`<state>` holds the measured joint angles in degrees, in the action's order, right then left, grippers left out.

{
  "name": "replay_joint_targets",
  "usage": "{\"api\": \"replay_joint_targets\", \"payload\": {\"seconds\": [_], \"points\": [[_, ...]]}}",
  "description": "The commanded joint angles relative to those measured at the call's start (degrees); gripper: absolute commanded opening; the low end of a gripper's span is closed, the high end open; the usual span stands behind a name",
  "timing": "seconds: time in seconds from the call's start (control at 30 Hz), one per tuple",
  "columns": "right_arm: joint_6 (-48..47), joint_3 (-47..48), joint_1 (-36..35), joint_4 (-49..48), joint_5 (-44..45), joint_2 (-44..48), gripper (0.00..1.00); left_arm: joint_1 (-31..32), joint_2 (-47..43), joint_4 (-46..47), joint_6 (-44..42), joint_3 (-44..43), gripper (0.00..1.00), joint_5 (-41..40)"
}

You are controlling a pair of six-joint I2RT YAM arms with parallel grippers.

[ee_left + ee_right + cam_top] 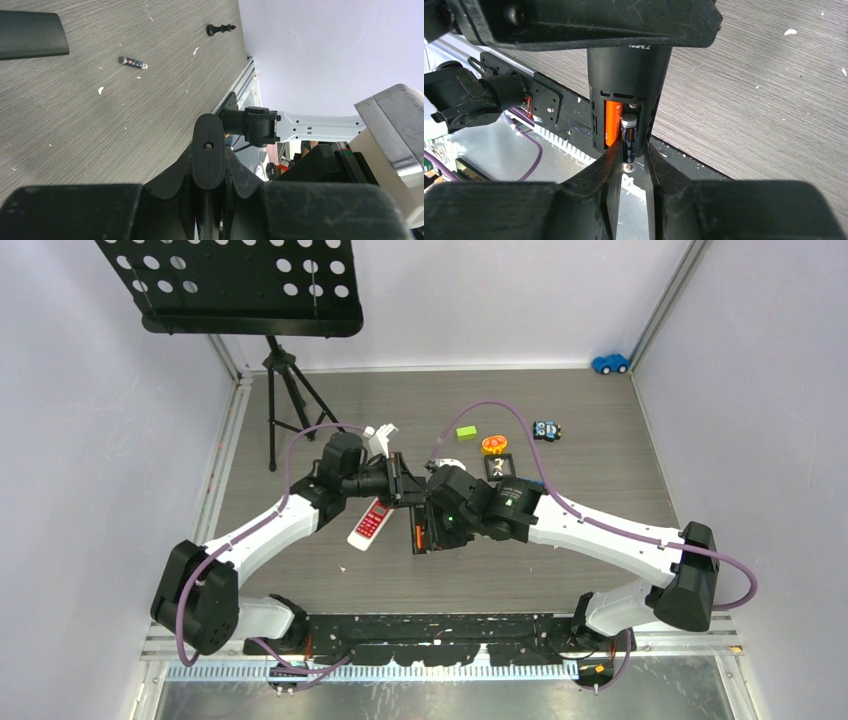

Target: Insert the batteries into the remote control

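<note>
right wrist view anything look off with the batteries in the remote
Yes. The dark battery is not seated: it sits lower than the orange battery and pokes out past the end of the remote, between the right gripper fingers.

Tally time! 3 batteries in sight: 1 orange battery point(612, 122) and 2 dark batteries point(629, 140) point(133, 62). Remotes, 2 for sure: 1 black remote point(629, 70) and 1 white remote point(370, 523) with red keys. Then singles all round: 1 chess piece point(220, 29), 1 blue toy car point(610, 363), 1 green block point(466, 432), 1 music stand point(235, 285).
</note>
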<state>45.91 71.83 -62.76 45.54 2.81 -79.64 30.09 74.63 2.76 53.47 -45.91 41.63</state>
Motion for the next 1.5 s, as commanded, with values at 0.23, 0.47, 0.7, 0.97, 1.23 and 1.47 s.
{"api": "replay_joint_targets", "payload": {"seconds": [0.23, 0.47, 0.7, 0.97, 1.23, 1.47], "points": [[3.5, 1.7, 1.4, -1.9, 0.7, 3.9, 0.39, -0.1, -2.5, 0.0, 4.0, -0.7, 0.0, -0.7], [9.1, -3.5, 3.2, -9.2, 0.7, 12.3, 0.48, -0.1, -1.8, 5.7, 11.3, 0.0, 0.0, -2.2], [14.0, -13.7, 3.4, -16.8, 10.3, 24.8, 0.74, -0.2, -1.9, 17.1, 22.5, 1.7, 0.0, -5.2], [21.1, -26.5, 3.5, -31.8, 15.3, 37.4, 0.82, -0.1, -4.7, 22.9, 30.7, 1.5, 0.0, -12.0], [27.4, -38.1, 3.4, -59.9, 11.9, 36.7, 0.84, -0.1, -5.9, 30.3, 38.7, 2.4, 0.0, -14.4], [26.9, -37.5, 3.4, -65.9, 11.2, 34.4, 0.87, -0.1, -7.3, 30.2, 39.7, 3.1, 0.0, -15.3]]}}
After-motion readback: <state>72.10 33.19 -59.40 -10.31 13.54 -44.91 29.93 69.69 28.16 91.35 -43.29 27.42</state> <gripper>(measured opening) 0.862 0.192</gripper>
